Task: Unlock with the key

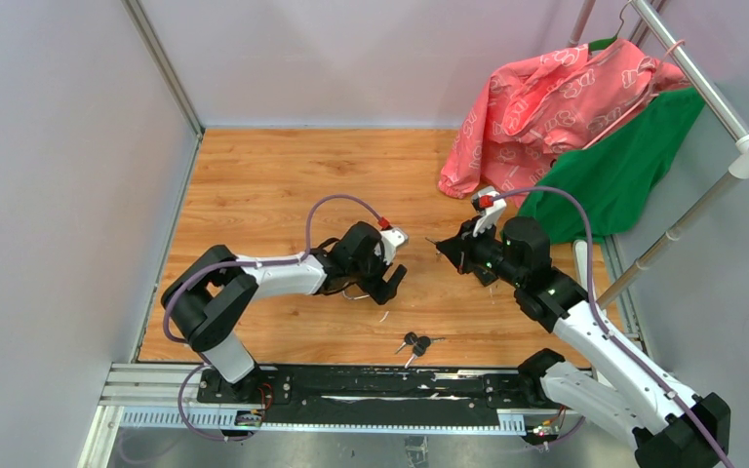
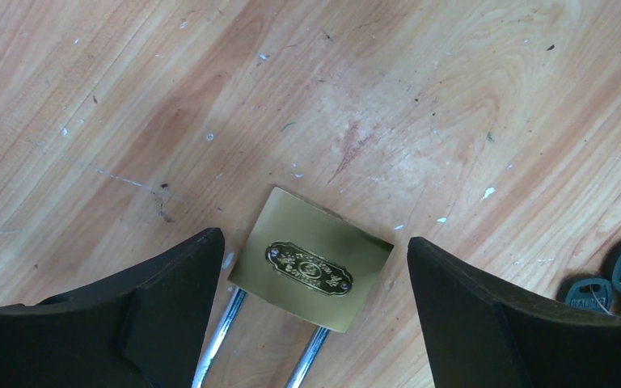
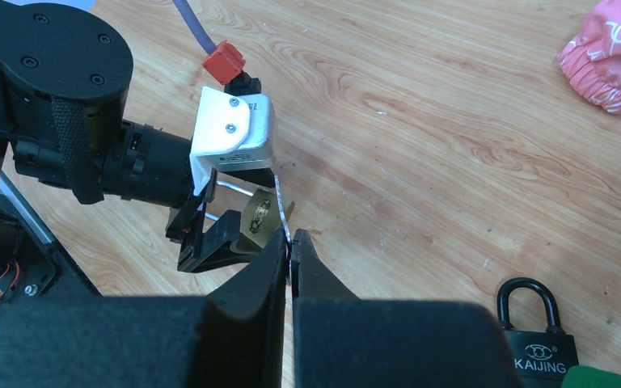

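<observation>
The brass padlock (image 2: pixel 311 260) lies on the wood between the wide-open jaws of the left gripper (image 2: pixel 314 239), touching neither, with its bar end at 6 o'clock in the left wrist view, while the right gripper (image 3: pixel 289 242), pinched on the thin key (image 3: pixel 285 226), sits near at 3 o'clock from above.

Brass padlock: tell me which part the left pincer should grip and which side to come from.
Grip the brass padlock by its body, across the two narrow side edges, coming from the shackle end. The open left pincer straddles it that way, a finger beside each edge. Those edges are straight and parallel, so the grip should seat squarely, and the far end is left clear.
</observation>
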### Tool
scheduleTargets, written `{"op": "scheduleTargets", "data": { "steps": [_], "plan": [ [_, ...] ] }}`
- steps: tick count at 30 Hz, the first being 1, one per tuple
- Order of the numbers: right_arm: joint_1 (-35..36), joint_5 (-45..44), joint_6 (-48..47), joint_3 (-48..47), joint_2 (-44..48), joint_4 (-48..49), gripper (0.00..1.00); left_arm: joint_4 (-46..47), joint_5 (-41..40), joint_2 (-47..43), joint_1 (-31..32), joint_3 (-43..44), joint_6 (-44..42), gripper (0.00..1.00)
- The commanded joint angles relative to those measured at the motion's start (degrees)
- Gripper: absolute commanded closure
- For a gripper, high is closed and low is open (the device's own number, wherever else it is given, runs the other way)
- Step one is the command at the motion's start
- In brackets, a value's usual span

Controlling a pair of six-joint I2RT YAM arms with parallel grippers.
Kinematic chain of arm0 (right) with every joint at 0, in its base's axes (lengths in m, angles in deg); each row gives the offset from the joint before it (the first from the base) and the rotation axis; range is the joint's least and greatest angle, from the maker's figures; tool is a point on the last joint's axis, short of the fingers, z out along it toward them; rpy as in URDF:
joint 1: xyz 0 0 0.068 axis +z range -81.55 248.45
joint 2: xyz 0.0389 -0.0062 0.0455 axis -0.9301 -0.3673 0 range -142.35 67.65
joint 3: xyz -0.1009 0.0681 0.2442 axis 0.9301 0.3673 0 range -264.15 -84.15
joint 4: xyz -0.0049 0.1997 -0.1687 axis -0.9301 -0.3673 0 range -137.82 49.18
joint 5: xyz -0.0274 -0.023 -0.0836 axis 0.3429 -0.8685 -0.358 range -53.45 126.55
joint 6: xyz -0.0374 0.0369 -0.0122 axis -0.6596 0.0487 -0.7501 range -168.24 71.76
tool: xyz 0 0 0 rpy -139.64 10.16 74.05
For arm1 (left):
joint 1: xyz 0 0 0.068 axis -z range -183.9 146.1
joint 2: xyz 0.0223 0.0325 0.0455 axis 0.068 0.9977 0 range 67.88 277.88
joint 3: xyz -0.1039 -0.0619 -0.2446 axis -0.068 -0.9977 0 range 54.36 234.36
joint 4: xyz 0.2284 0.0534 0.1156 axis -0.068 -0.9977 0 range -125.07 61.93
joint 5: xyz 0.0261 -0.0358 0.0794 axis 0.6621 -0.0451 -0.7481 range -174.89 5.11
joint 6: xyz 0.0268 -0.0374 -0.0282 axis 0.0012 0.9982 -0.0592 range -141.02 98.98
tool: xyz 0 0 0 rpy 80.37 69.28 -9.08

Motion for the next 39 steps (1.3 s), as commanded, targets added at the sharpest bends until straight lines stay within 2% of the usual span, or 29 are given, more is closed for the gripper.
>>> {"op": "scheduleTargets", "data": {
  "steps": [1,12,23,30,39],
  "plan": [
    [-0.53,0.8,-0.93,0.67,0.12,-0.32,1.0,1.55,2.23,-0.62,0.41,-2.42,1.43,0.13],
    [-0.53,1.03,-1.03,0.51,0.14,-0.42,1.0,-2.23,-3.61,-2.08,3.96,-2.7,2.0,0.22],
    [-0.52,1.03,-1.29,0.38,-0.26,-0.37,1.0,-1.95,-6.57,-2.55,6.51,-4.25,2.94,0.24],
    [-0.53,0.88,-1.26,0.61,-0.07,-0.54,1.0,4.0,-14.19,-2.53,8.99,-6.21,3.93,0.27],
    [-0.53,0.46,-1.5,1.12,0.36,-0.66,1.0,12.5,-19.43,-3.26,10.64,-12.5,6.66,0.28]
  ]
}}
